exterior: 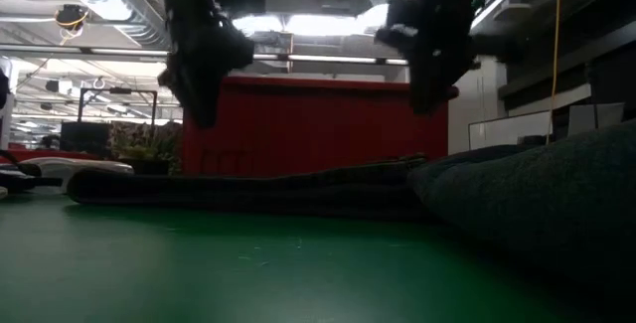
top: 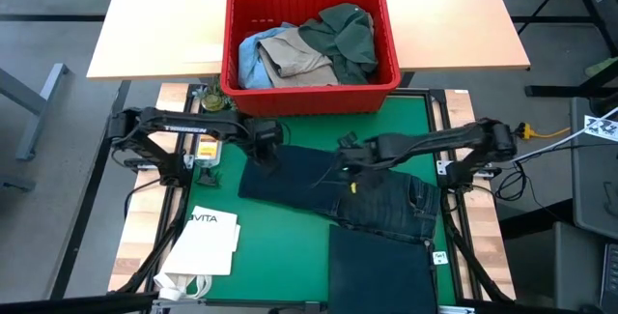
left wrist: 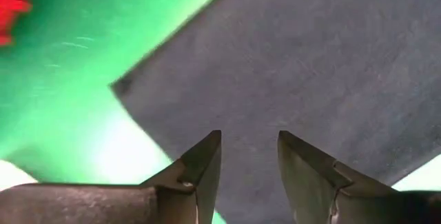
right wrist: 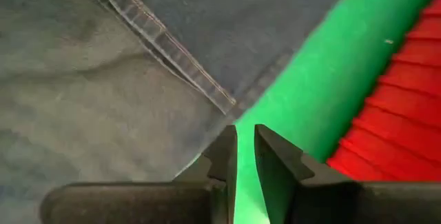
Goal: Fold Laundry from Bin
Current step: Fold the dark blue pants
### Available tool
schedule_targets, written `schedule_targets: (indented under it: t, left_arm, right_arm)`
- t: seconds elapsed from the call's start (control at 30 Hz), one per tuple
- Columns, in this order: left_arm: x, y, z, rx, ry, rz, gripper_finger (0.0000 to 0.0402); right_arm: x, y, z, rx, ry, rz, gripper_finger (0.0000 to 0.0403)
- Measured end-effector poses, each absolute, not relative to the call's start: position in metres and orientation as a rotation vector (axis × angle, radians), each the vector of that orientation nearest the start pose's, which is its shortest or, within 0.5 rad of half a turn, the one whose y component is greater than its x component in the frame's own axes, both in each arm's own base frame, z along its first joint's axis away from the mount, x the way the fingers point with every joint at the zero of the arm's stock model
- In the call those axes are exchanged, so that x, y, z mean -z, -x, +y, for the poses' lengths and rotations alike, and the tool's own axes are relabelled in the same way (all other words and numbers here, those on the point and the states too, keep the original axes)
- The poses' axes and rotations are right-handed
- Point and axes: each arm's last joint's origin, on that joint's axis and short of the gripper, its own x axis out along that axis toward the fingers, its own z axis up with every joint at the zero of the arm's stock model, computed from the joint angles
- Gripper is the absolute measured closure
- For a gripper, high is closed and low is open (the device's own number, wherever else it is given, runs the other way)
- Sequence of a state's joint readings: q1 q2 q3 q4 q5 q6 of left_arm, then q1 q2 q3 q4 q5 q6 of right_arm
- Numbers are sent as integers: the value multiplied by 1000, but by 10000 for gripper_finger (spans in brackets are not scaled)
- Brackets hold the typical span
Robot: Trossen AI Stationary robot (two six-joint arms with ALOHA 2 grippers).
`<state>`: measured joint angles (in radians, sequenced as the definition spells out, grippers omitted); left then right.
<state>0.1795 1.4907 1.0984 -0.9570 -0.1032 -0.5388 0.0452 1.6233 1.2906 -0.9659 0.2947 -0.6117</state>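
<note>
On the green mat [top: 290, 246]: the dark trousers [top: 338, 193] are lying flat, with the bin [top: 311, 92] just behind them at the far edge of the mat.
Long axis: the trousers are running slantwise, from the end near the left arm toward the waist end at the near right.
Left pincer [left wrist: 249, 156]: it is hovering over the far-left corner of the trousers, fingers apart, nothing between them; the cloth is lying directly under it.
Right pincer [right wrist: 246, 145]: it is hanging over the far edge of the trousers where cloth is meeting mat, fingers almost together, only a thin slit, gripping nothing.
Nearer arm: the left arm is standing above the left end of this far edge, the right arm above about its middle.
Still in the bin: green shirt [top: 346, 34], tan garment [top: 294, 58], light blue jeans [top: 251, 58].
Beside: a white paper bag [top: 203, 246] is lying well apart on the left.
</note>
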Motion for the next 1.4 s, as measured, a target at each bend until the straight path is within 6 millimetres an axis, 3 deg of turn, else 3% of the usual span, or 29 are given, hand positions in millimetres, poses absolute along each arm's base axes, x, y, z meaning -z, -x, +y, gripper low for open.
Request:
schedule_targets:
  t: [0.23, 0.4, 0.53, 0.77, 1.07, 1.23, 1.4]
  left_arm:
    - [-279, -221, 41, -656, 436, 1160, 265]
    - [-303, -194, 25, -628, 447, 1064, 265]
    - [-311, -188, 16, -618, 507, 991, 265]
    - [-310, -189, 10, -595, 510, 998, 253]
    - [-303, -196, 14, -635, 526, 1034, 187]
    - [-293, -202, 12, -695, 619, 1065, 166]
    - [-266, -201, 10, -712, 701, 1141, 165]
  right_arm:
    - [-275, -239, 2, -82, 645, 1211, 349]
    - [-268, -189, 0, 30, 498, 1132, 349]
    - [-262, -167, -1, 110, 378, 1080, 349]
    - [-261, -161, 0, 120, 309, 1045, 349]
    - [-257, -167, 0, 109, 307, 1066, 346]
    - [-254, -173, 0, 109, 309, 1074, 298]
    - [-249, -177, 1, 104, 313, 1109, 222]
